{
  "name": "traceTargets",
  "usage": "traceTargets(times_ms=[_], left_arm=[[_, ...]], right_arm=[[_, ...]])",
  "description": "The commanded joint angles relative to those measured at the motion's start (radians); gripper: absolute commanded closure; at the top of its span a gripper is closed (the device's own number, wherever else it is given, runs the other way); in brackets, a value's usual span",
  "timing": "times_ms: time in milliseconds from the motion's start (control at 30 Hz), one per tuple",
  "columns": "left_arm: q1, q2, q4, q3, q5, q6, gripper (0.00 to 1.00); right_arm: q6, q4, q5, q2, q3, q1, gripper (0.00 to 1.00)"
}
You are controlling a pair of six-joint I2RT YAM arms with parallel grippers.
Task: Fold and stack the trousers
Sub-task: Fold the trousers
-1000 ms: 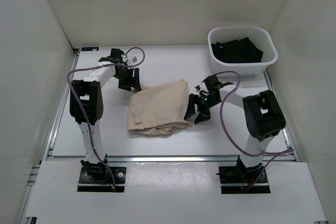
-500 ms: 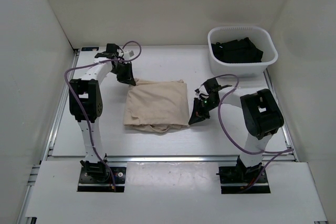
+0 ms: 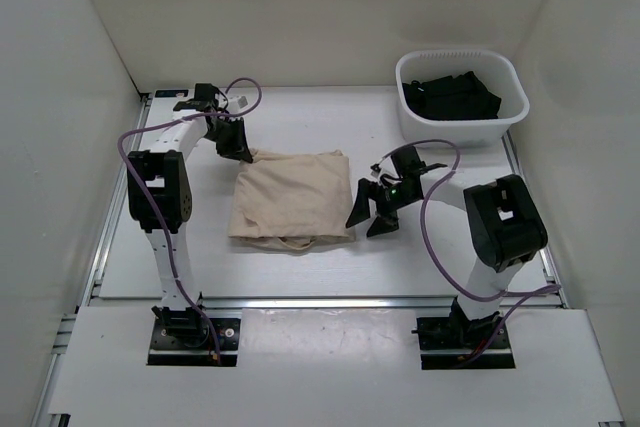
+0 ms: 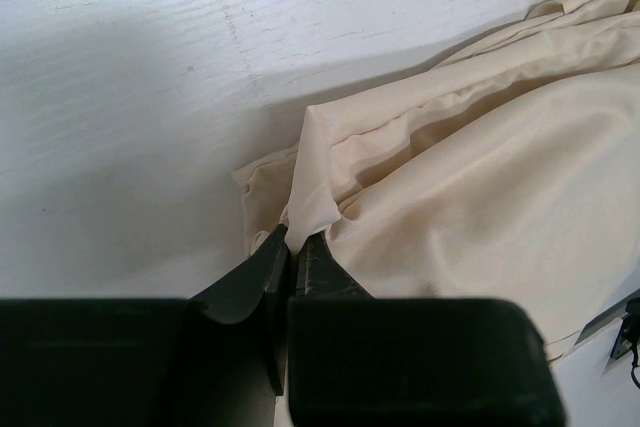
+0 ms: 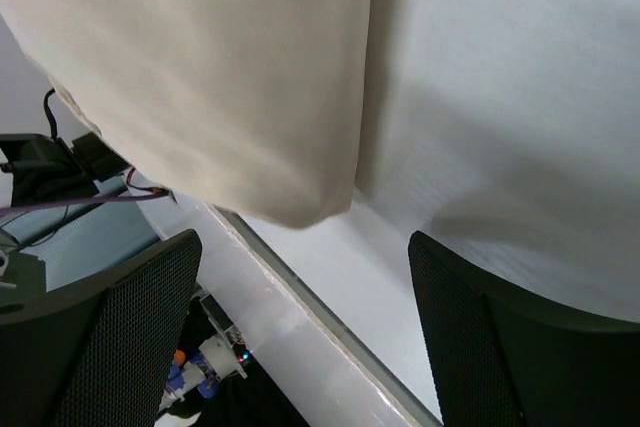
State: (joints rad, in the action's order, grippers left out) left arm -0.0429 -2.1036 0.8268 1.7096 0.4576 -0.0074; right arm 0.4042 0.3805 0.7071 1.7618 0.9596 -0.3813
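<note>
White table (image 3: 330, 117), white walls (image 3: 300, 7) around. Folded tan trousers (image 3: 290, 202) sit mid-table. Left gripper (image 3: 243, 154) pinches their 11 o'clock corner, clamped tight on cloth. Right gripper (image 3: 366, 223) hangs spread wide just off their 3 o'clock edge. White basket (image 3: 452, 133) of dark clothes (image 3: 455, 95) sits at 1 o'clock.

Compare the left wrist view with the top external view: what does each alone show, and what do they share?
Only the left wrist view shows, close up, the left pincer shut on a folded corner of the trousers. Only the top external view shows the whole folded bundle, the right pincer open beside it, and the white basket holding dark clothes. Both show the trousers, the left pincer and the white table.
</note>
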Motion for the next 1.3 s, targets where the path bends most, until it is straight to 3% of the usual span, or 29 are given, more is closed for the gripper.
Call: traceTargets(times_ms=[0, 67, 167, 267, 300, 333, 600, 800, 833, 900, 933, 967, 1133, 1267], left_arm=[[-0.003, 0.060, -0.012, -0.004, 0.038, 0.007, 0.85], [-0.003, 0.060, -0.012, -0.004, 0.038, 0.007, 0.85], [-0.003, 0.060, -0.012, 0.007, 0.029, 0.007, 0.85], [0.017, 0.060, -0.012, 0.021, 0.073, 0.007, 0.85], [0.034, 0.060, -0.012, 0.034, 0.113, 0.007, 0.85], [0.064, 0.060, -0.012, 0.035, 0.157, 0.007, 0.85], [0.115, 0.047, -0.031, 0.044, 0.145, 0.007, 0.85], [0.115, 0.011, -0.040, 0.064, 0.187, 0.007, 0.69], [0.104, 0.011, -0.040, 0.064, 0.187, 0.007, 0.63], [0.104, 0.011, -0.040, 0.064, 0.196, 0.007, 0.57], [0.104, 0.011, -0.040, 0.073, 0.196, 0.007, 0.49], [0.104, 0.011, -0.026, 0.073, 0.196, 0.007, 0.35], [0.143, 0.112, 0.054, 0.104, 0.130, 0.007, 0.24], [0.143, 0.244, 0.155, -0.068, 0.056, 0.007, 0.23]], right_arm=[[0.030, -0.067, 0.031, 0.059, 0.063, -0.022, 0.11], [0.039, -0.089, 0.031, 0.105, 0.094, -0.033, 0.11], [0.050, -0.071, 0.040, 0.172, 0.149, -0.044, 0.22], [0.050, -0.042, 0.075, 0.214, 0.159, -0.044, 0.72], [0.029, -0.020, 0.075, 0.214, 0.159, -0.044, 0.97], [-0.016, 0.004, 0.075, 0.214, 0.150, -0.044, 1.00], [-0.081, 0.063, 0.060, 0.142, 0.041, 0.025, 1.00], [-0.131, 0.138, 0.091, 0.160, 0.091, 0.025, 1.00], [-0.145, 0.147, 0.101, 0.160, 0.103, 0.025, 0.96], [-0.156, 0.156, 0.101, 0.160, 0.132, 0.025, 0.74], [-0.168, 0.176, 0.113, 0.160, 0.142, 0.025, 0.61], [-0.185, 0.196, 0.123, 0.160, 0.157, 0.025, 0.40], [-0.255, 0.310, 0.079, 0.101, 0.264, 0.082, 0.27], [-0.115, 0.204, -0.070, 0.064, 0.347, 0.101, 0.17]])
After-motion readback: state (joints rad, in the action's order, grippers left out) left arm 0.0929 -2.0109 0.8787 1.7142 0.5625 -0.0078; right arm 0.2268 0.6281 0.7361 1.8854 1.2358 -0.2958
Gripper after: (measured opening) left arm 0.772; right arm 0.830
